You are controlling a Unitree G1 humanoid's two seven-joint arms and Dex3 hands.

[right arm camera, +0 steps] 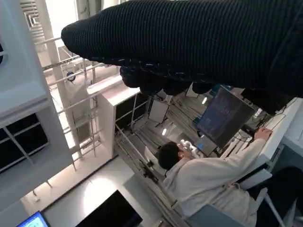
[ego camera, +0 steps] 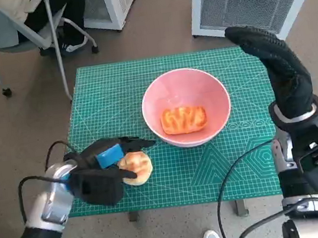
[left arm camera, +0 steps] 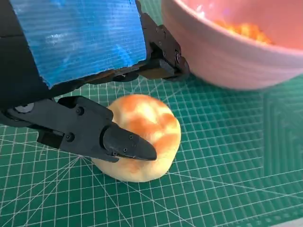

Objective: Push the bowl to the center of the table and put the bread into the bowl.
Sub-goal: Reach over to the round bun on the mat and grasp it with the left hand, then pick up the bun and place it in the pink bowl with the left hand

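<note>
The pale pink round bowl (ego camera: 186, 106) stands near the middle of the bench (ego camera: 237, 161), which is covered by a green gridded cutting mat, so the pushing step appears complete. A flat orange-glazed piece of bread (ego camera: 183, 119) already lies inside the bowl. The step in hand is judged to be the pickup of a second item, a round golden bread roll (left arm camera: 142, 137), which rests on the mat just beside the bowl, near the bench's front edge. The left hand (ego camera: 104, 170), black with blue tape on its back, is closed around the roll: one finger (left arm camera: 120, 142) lies across its front and others reach behind it. The roll is not yet lifted. The next move calls for a firm hold, a lift above the bowl rim and a carry over the bowl. The right hand (ego camera: 277, 68), in a black knitted glove, is raised beside the bowl with its fingers extended and holds nothing. The far side of the roll is hidden by the left hand, and the bowl is cut off in the left wrist view.
</note>
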